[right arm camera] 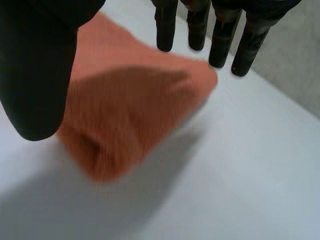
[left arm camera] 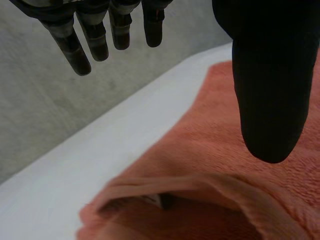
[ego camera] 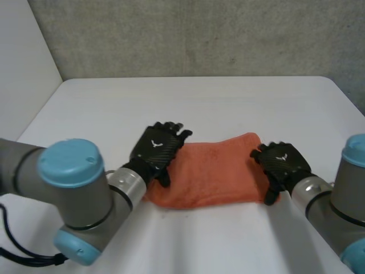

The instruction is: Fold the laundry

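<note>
Folded orange towel (ego camera: 214, 171) lying flat on the white table (ego camera: 199, 103) near its middle, left hand (ego camera: 155, 149) over the towel's left end with fingers straight and thumb spread apart, holding nothing, right hand (ego camera: 283, 161) over the right end, likewise spread and empty

My left arm (ego camera: 74, 200) reaches in from the near side, and the left hand (ego camera: 155, 149) is palm down, with fingers (left arm camera: 75, 52) straight and set apart from the thumb (left arm camera: 270, 95). My right arm (ego camera: 348, 188) mirrors it, and the right hand (ego camera: 283, 161) is also palm down, fingers (right arm camera: 220, 47) straight, thumb (right arm camera: 37, 85) held apart.
</note>
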{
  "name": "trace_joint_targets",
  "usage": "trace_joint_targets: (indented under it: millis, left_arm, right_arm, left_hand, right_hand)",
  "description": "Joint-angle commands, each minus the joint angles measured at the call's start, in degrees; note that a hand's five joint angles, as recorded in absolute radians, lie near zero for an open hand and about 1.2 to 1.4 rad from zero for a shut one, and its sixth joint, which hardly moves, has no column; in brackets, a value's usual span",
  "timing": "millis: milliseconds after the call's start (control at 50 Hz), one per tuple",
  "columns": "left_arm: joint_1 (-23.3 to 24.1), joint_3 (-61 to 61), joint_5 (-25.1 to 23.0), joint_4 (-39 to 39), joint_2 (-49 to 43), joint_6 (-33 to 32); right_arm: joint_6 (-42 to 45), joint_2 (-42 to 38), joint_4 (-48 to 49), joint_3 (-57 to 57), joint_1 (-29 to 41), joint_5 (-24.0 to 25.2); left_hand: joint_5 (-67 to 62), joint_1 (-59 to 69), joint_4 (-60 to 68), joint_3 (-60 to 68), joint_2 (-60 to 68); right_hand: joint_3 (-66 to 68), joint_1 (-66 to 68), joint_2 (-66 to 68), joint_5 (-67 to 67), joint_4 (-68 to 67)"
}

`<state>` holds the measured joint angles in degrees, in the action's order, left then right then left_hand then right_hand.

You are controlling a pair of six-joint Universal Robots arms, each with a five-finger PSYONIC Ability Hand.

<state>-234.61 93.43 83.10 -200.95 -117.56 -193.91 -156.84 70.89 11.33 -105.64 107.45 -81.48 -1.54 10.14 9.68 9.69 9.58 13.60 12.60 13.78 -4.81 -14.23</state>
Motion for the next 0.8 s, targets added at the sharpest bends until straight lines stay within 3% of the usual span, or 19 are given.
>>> trace_joint_targets:
  millis: [20,40,60,120,260,300,420,560,700,800]
  left_arm:
    - [0.0,-2.6,2.6,0.4,-5.0,-3.0]
    - [0.0,-2.6,2.6,0.4,-5.0,-3.0]
    - [-0.1,-2.4,4.0,0.3,-4.7,-4.0]
    - [-0.6,-1.2,6.7,0.4,-3.2,-5.2]
    - [-2.2,3.4,10.5,0.3,4.2,-4.8]
    - [-4.6,5.9,10.8,0.2,7.8,-4.8]
    - [-7.4,9.1,10.8,0.3,12.3,-4.5]
    - [-12.9,12.6,10.7,0.4,16.5,-3.8]
    - [-14.0,13.5,10.4,0.4,16.7,-1.7]
    - [-13.4,13.0,10.1,0.4,16.5,-0.9]
  right_arm:
    - [0.4,-1.5,7.6,-4.1,-4.3,3.3]
    - [0.4,-1.5,7.6,-4.1,-4.3,3.3]
    - [0.5,-2.2,8.3,-4.0,-4.4,4.3]
    - [0.6,-2.8,8.4,-2.6,-4.4,5.3]
    - [0.4,-2.6,8.3,3.8,-2.3,4.7]
    - [-0.6,-2.8,7.6,7.8,4.7,4.7]
    - [-3.7,-5.1,7.0,14.4,15.2,4.7]
    - [-9.6,-15.9,6.4,25.3,28.0,6.4]
    - [-10.1,-24.0,0.4,30.9,31.0,6.5]
    - [-10.3,-22.5,-1.3,32.3,30.7,6.2]
  left_hand:
    - [0.3,1.1,1.5,1.5,1.6]
    - [0.3,1.1,1.5,1.5,1.6]
    - [0.5,0.9,1.4,1.4,1.5]
    - [0.7,0.8,1.2,1.2,1.3]
    - [1.3,0.1,0.5,0.5,0.6]
    - [1.3,0.1,0.5,0.5,0.6]
    - [1.3,0.1,0.5,0.5,0.6]
    - [1.3,0.1,0.5,0.5,0.6]
    - [1.3,0.1,0.5,0.5,0.6]
    - [1.3,0.1,0.5,0.5,0.6]
  right_hand:
    - [42.1,43.1,41.9,-40.9,-41.5]
    - [42.2,43.2,42.1,-41.0,-41.6]
    - [54.1,55.1,53.9,-52.9,-53.4]
    - [66.4,67.4,66.2,-65.2,-65.8]
    - [66.4,67.4,66.2,-65.2,-65.8]
    - [66.4,67.4,66.2,-65.2,-65.8]
    - [66.4,67.4,66.2,-65.2,-65.8]
    - [66.4,67.4,66.2,-65.2,-65.8]
    - [66.4,67.4,66.2,-65.2,-65.8]
    - [66.4,67.4,66.2,-65.2,-65.8]
